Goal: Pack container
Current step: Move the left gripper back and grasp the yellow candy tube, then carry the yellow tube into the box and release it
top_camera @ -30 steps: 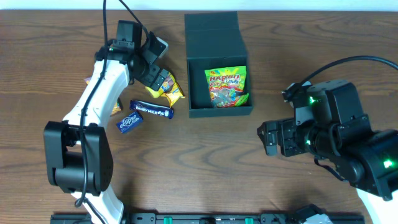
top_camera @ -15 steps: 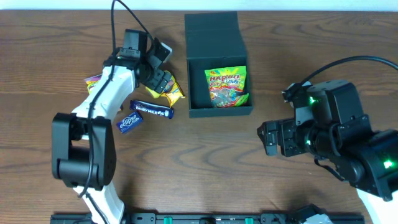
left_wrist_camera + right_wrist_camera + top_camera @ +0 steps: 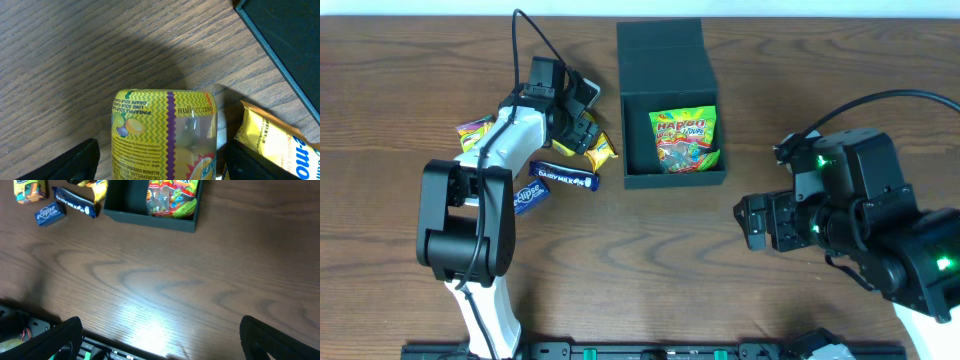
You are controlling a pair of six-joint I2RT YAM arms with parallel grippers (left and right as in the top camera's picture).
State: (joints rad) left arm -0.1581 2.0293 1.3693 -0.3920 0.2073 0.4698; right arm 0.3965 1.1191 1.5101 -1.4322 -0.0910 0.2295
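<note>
The container (image 3: 675, 181) is set on the desk (image 3: 620, 280) toward the far edge, near the middle. Its flap lid is thrown back away from the arms and its square well is open upward. A bright gummy packet (image 3: 683, 140) is lodged in the right half of the well, close against the near wall.

Just left of the container, the left fingers (image 3: 75, 162) are held low over a yellow packet (image 3: 165, 125). They are spread wide, one to each side of the packet, and neither is seen to touch it. Nothing is gripped. A second yellow packet (image 3: 272, 142) is seen just beside the first, on the side toward the container. A corner of the black container wall fills the upper right of the left wrist view.

Nearer than the yellow packets, a dark blue chocolate bar (image 3: 565, 178) and a blue gum packet (image 3: 528, 196) are laid on the desk, close to each other. A small multicoloured packet (image 3: 474, 128) is found farther left, partly hidden by the left arm.

The right fingers (image 3: 60, 335) are held over bare wood at the near right — well apart from the container — and are parted, with nothing between them. In the right wrist view the container and its gummy packet are seen at the top of the frame.
</note>
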